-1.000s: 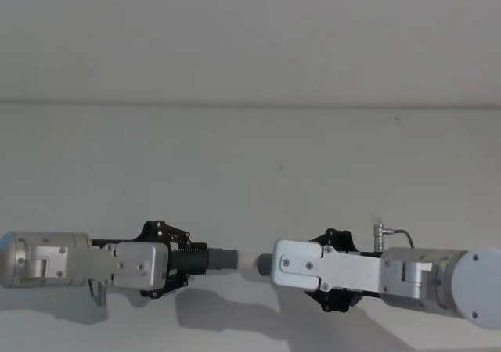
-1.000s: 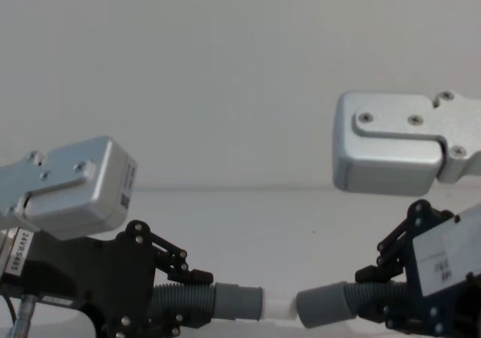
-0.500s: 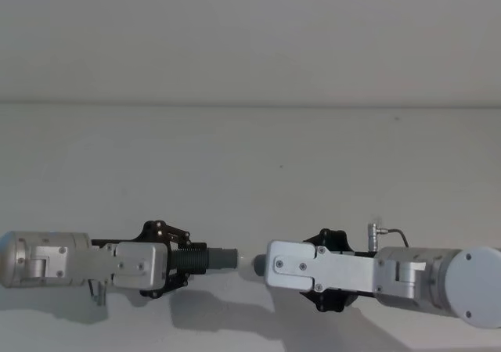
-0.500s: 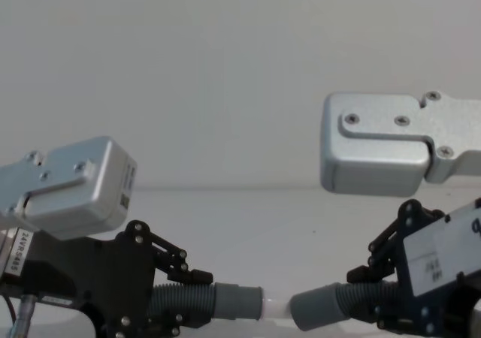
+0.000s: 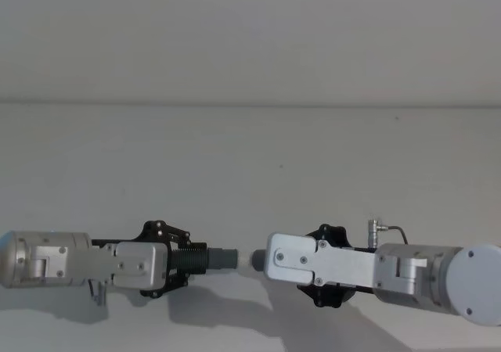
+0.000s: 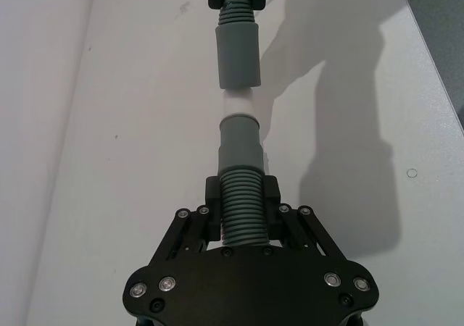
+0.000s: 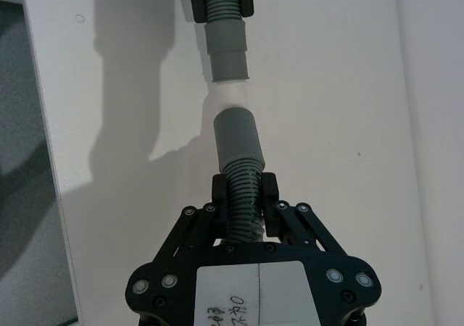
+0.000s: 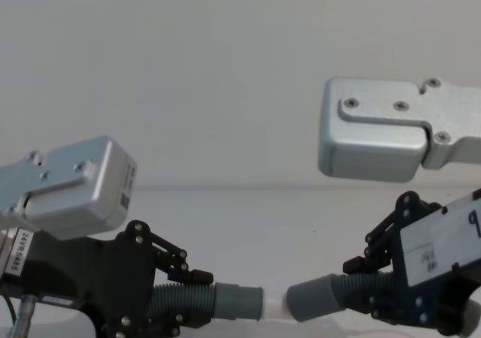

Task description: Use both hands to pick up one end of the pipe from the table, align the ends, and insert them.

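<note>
Head view: two arms reach toward each other low over the white table (image 5: pixel 250 156). The left gripper (image 5: pixel 186 260) is clamped on a ribbed grey hose piece (image 5: pixel 211 259) whose smooth cuff points right. The right gripper (image 5: pixel 313 270) sits mostly under its silver camera housing (image 5: pixel 293 260); from here I cannot tell how its fingers stand. A pale bit of the white spigot (image 5: pixel 245 258) shows in the small gap between the two.

Left wrist view: the left gripper's black fingers (image 6: pixel 214 195) are closed around the ribbed part of its hose. Its cuff (image 6: pixel 239 142) carries the white spigot, whose tip meets the mouth of the plain cuff (image 6: pixel 238 55) opposite. Both pieces lie in one line above the table.

Right wrist view: the right gripper's fingers (image 7: pixel 270 192) are closed around the second ribbed hose piece (image 7: pixel 243 195), its plain cuff facing the spigot and touching or just short of it.

Chest view: both pieces hang just above the table, low in the middle. The plain cuff is tilted slightly, its mouth at the spigot's tip.
</note>
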